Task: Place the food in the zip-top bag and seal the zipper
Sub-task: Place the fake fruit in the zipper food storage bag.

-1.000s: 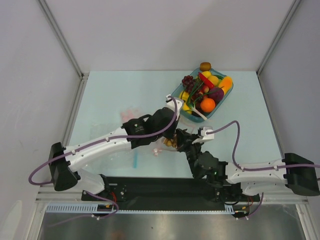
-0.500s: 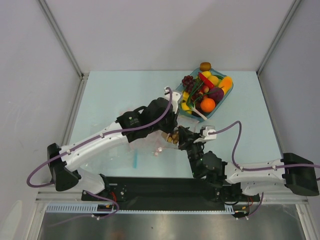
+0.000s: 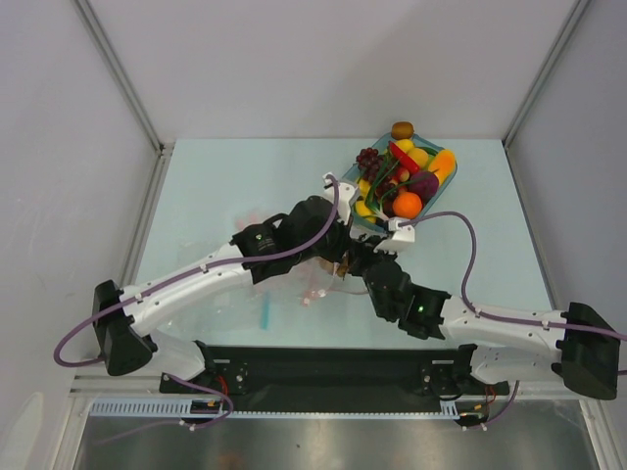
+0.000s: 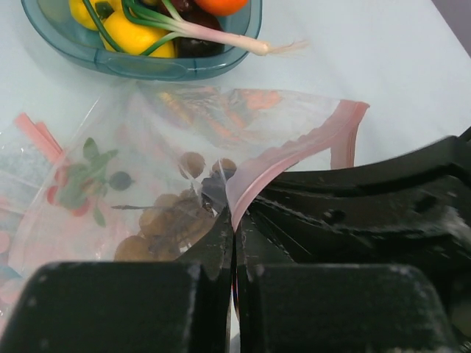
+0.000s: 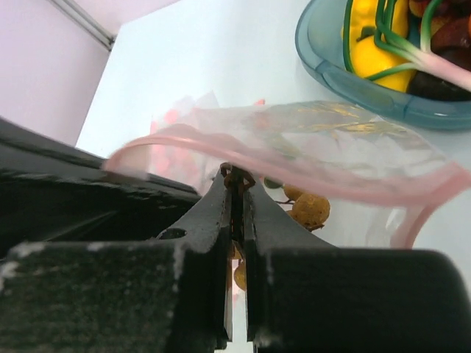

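Note:
The zip-top bag [image 3: 294, 286] hangs crinkled over the table in front of the teal tray [image 3: 438, 199]. My left gripper [image 4: 234, 229] is shut on the bag's pink zipper [image 4: 294, 147] and holds the mouth up. My right gripper [image 5: 237, 179] is shut on the brown stem of the tan grape bunch [image 5: 309, 208], which hangs at the bag's mouth behind the zipper strip [image 5: 331, 176]. The grapes show through the clear plastic in the left wrist view [image 4: 165, 220]. The two grippers meet in the top view, left [image 3: 331, 257] beside right [image 3: 351, 262]. Lemon, orange [image 3: 407, 204], purple piece and green stalk lie in the tray.
A brown kiwi-like piece [image 3: 402, 129] sits on the table just behind the tray. A short light-blue strip [image 3: 265, 313] lies near the table's front edge. The tray's near wall [image 4: 147, 65] is close behind the bag. Side walls bound the table left and right.
The right arm has moved a little forward and down, still holding the grape bunch at the bag's mouth. The left gripper has shifted a little toward the tray, still on the zipper.

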{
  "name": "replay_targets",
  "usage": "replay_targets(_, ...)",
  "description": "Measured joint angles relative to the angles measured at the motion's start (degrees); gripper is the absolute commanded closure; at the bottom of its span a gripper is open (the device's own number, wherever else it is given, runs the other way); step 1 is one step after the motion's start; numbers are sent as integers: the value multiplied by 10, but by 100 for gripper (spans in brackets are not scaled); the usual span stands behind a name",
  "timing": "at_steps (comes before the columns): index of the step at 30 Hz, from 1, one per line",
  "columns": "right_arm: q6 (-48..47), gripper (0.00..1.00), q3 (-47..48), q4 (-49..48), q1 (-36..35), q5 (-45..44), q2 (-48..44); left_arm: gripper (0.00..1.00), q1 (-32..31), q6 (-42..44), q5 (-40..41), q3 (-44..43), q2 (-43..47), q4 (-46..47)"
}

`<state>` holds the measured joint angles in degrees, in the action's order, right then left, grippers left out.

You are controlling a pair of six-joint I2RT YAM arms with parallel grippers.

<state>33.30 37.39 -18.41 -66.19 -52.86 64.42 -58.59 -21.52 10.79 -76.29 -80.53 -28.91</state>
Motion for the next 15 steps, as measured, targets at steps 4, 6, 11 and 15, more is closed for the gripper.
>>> replay_targets(4,34,67,1,34,22,34,2,100,0,2,6,10,13,14)
replay_targets(6,43,66,2,44,33,53,2,100,0,2,13,15,21,16)
replay_targets(11,49,50,1,47,42,85,-15,100,0,1,48,16,25,15)
replay_targets(15,45,45,1,53,37,103,-33,100,4,1,76,19,27,14)
